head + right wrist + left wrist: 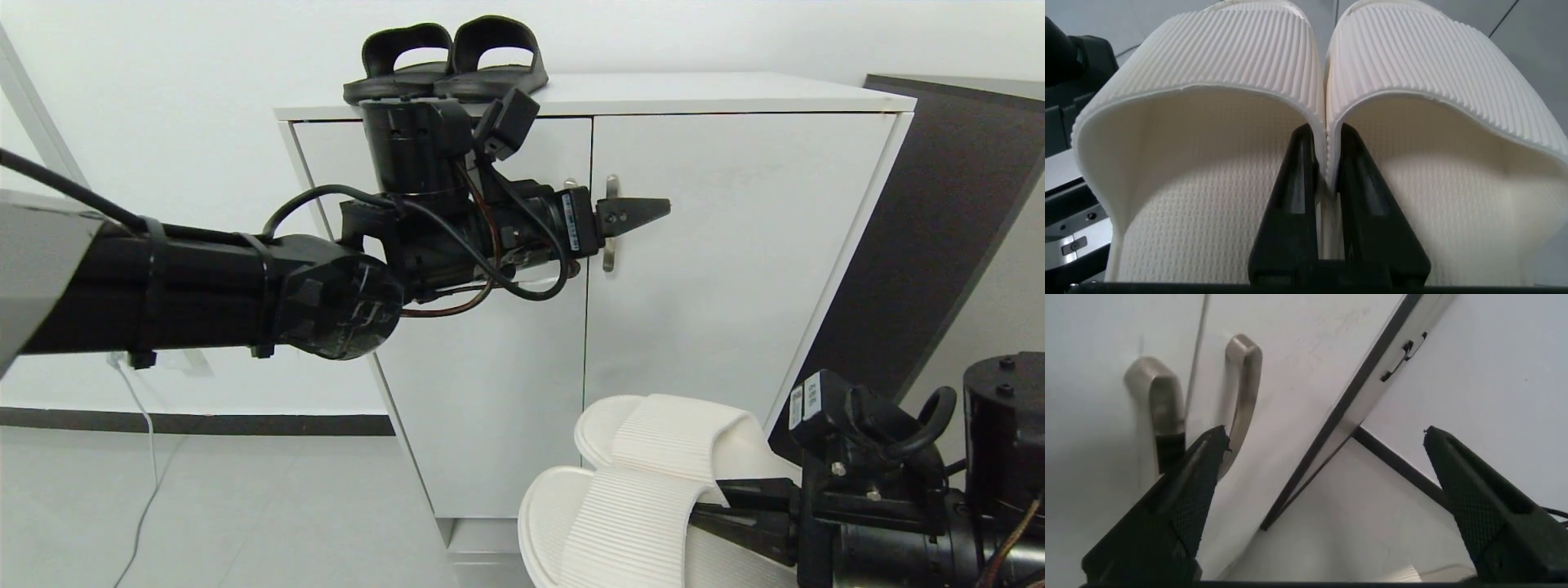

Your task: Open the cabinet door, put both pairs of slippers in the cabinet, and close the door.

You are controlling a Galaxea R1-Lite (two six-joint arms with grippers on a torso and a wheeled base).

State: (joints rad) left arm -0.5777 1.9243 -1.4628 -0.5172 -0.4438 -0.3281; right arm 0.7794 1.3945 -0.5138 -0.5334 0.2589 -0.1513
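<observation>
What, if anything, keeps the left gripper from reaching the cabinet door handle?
Nothing visible, so probably reachable: the left gripper is open, right beside the door handle, with no object between them.

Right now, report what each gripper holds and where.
Right gripper: the pair of white slippers, fingers pinching their touching inner sides. Left gripper: nothing, open by the cabinet handles.

Near white slippers [645, 490] looked matt, foam-like; straps ribbed, footbeds pebbled. Far black slippers [449, 61] looked matt, rubbery. Smooth white cabinet [735, 245] had faint sheen; door handles [1245, 376] were brushed metal. On left gripper [1324, 434], fingers [1180, 514] were matt black plastic, pads cross-hatched.
</observation>
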